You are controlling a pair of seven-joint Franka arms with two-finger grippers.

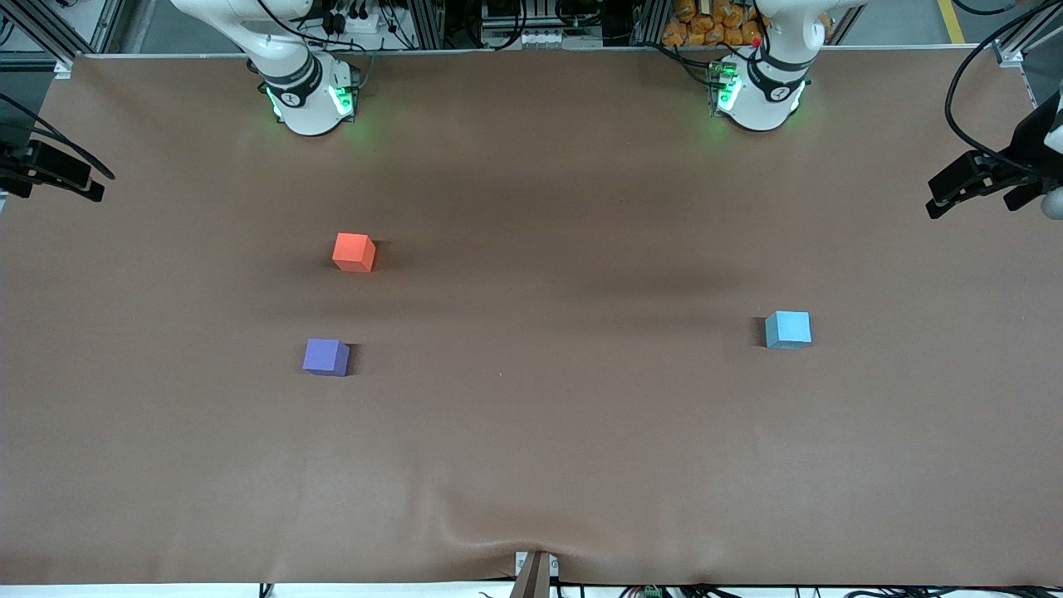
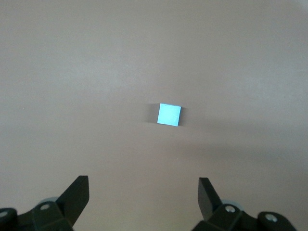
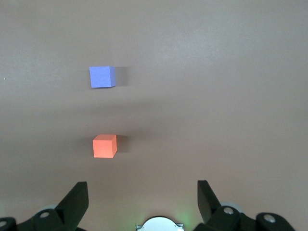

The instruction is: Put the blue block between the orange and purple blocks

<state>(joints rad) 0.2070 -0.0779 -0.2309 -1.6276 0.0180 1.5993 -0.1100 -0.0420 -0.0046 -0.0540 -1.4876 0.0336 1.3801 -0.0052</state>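
The light blue block (image 1: 787,329) sits alone on the brown table toward the left arm's end. The orange block (image 1: 354,252) and the purple block (image 1: 325,356) sit toward the right arm's end with a gap between them, the purple one nearer the front camera. My left gripper (image 2: 143,179) is open and empty, high over the table, with the blue block (image 2: 169,114) below and ahead of it. My right gripper (image 3: 142,183) is open and empty, high over the table near its own base, with the orange block (image 3: 104,146) and the purple block (image 3: 102,77) below it. Both grippers show in the front view.
The brown mat (image 1: 531,432) covers the whole table. The right arm's base (image 1: 309,93) and the left arm's base (image 1: 760,90) stand at the back edge. My black grippers hang over the table's two ends (image 1: 50,170) (image 1: 988,178).
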